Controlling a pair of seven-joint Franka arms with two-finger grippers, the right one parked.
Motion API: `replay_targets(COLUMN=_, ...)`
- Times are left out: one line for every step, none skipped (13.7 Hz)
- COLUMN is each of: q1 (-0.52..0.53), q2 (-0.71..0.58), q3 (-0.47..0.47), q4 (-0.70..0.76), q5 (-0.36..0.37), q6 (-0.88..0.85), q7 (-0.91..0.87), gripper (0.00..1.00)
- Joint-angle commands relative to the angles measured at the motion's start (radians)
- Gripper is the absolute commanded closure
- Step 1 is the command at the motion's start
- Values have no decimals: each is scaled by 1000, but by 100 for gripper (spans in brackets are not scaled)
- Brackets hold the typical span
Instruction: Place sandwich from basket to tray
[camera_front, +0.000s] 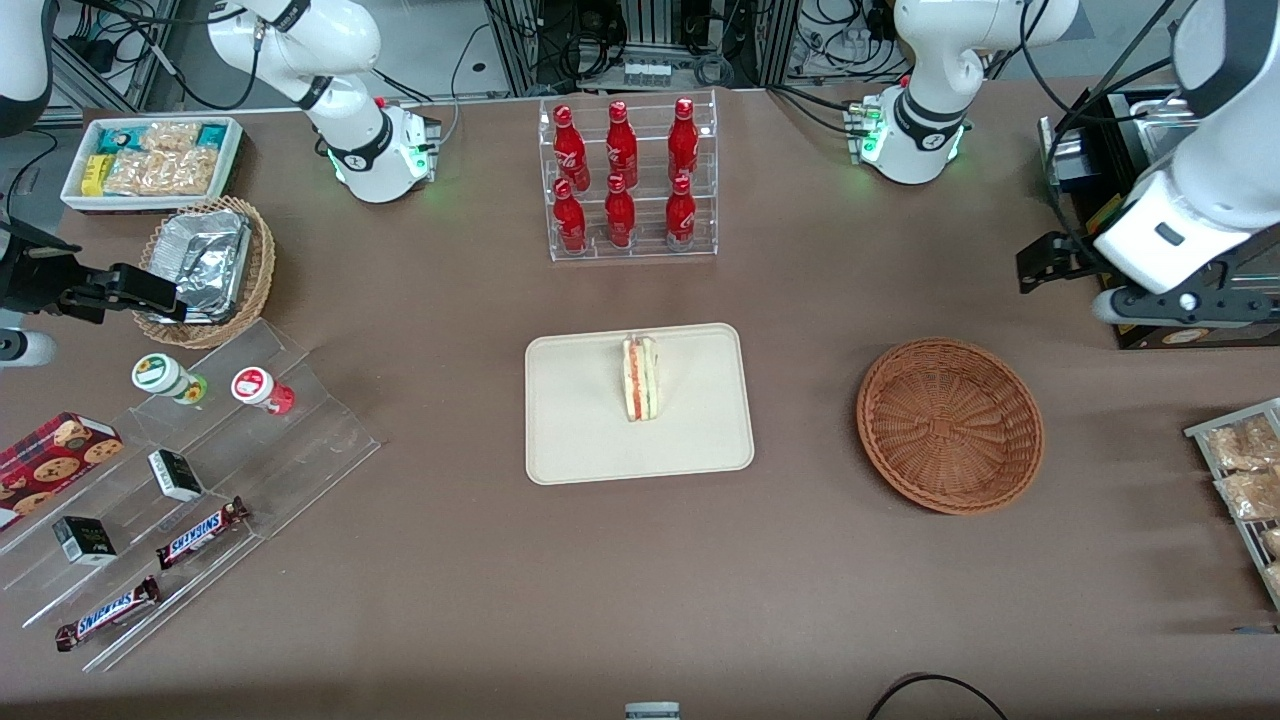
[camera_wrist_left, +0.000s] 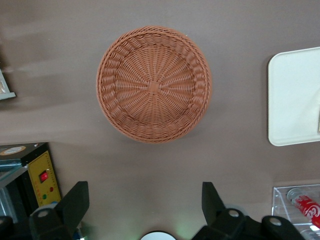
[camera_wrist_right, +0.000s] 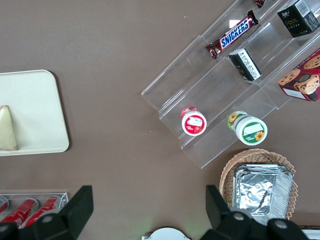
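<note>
Sandwich (camera_front: 640, 379) is lying on the tray (camera_front: 580, 440) at frame centre; basket (camera_front: 949, 425) is sitting empty; gripper (camera_wrist_left: 145, 202), fingers wide, is hovering above it

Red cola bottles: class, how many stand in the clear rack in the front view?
6. Three red cola bottles stand on the clear rack's upper step and three on its lower step, farther from the camera than the tray. None seems hidden.

Sandwich (camera_front: 639, 378) on tray (camera_front: 580, 440); basket (camera_front: 949, 425) beside it, under open-fingered gripper (camera_wrist_left: 145, 202).
</note>
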Motion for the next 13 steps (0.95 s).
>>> replay_targets(q1=14, q2=-20, q3=-12, q4=4, q5=-5, q6=10, q7=16, gripper=1)
replay_targets(q1=17, q2=-9, q3=-12, q4=19, q5=-4, q6=10, q7=16, gripper=1)
replay_targets(q1=20, q2=16, q3=-10, q4=53, q5=-5, q6=7, q7=17, gripper=1)
replay_targets(q1=40, q2=29, q3=-12, q4=71, q5=-8, q6=10, q7=25, gripper=1)
replay_targets(q1=45, q2=40, q3=-12, q4=82, q5=-21, q6=16, q7=27, gripper=1)
replay_targets(q1=45, q2=52, q3=-12, q4=99, q5=-27, q6=20, q7=27, gripper=1)
replay_targets(q1=45, q2=63, q3=-12, q4=122, q5=-22, q6=20, q7=28, gripper=1)
replay_targets(q1=43, q2=79, q3=-12, q4=139, q5=-10, q6=20, q7=27, gripper=1)
replay_targets(q1=42, q2=95, q3=-12, q4=168, q5=4, q6=12, q7=27, gripper=1)
replay_targets(q1=43, q2=97, q3=-12, q4=179, q5=24, q6=4, q7=28, gripper=1)
replay_targets(q1=43, q2=97, q3=-13, q4=179, q5=27, q6=3, q7=27, gripper=1)
replay_targets(q1=42, q2=97, q3=-13, q4=179, q5=25, q6=-2, q7=27, gripper=1)
replay_targets(q1=42, q2=97, q3=-13, q4=179, q5=24, q6=-2, q7=21, gripper=1)
